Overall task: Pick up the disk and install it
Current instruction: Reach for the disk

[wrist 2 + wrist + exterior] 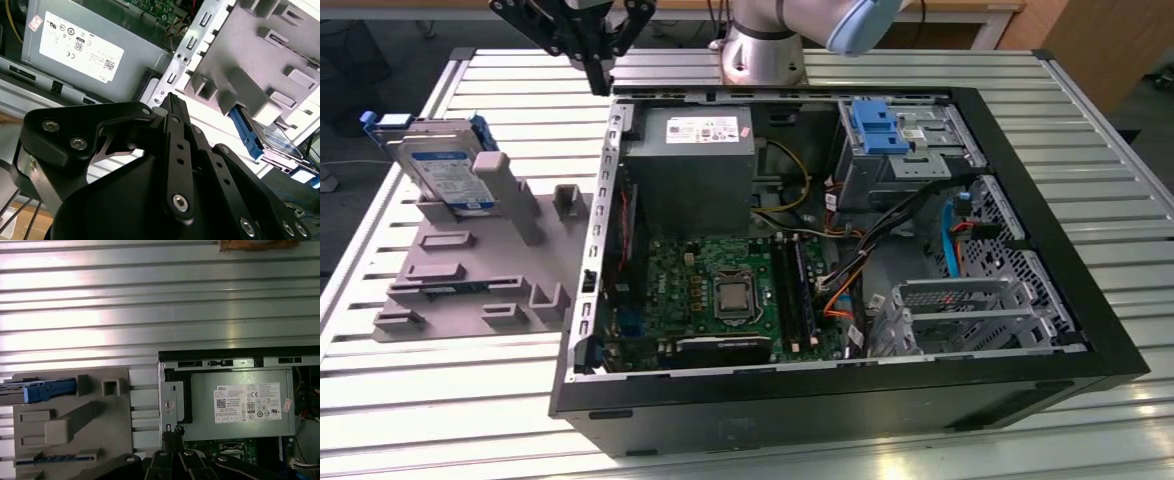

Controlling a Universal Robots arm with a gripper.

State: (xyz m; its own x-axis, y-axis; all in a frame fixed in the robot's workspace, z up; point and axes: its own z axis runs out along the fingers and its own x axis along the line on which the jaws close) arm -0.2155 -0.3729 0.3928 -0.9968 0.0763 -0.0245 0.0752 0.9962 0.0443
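While the disk [438, 170] leaned untouched in its grey stand [454, 270] on the counter [454, 400] at the exterior view's left, the end effector [598, 78] hovered empty, pressed together, beside the open computer case's [854, 400] corner; nothing was picked up or installed yet.

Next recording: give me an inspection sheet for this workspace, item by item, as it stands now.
Surface: slatted metal table carrying an open computer case and a grey fixture plate.
Job's things: the disk stands tilted in the fixture plate, in its blue bracket, untouched.
Clutter: power supply box, motherboard and an upright blue bracket, all inside the case.
Grippers: gripper shut, empty, hovering by the case's far corner, between the disk and the power supply box.
Cables: orange, yellow and black leads run loose inside the case.
Surroundings: wooden furniture beyond the table.
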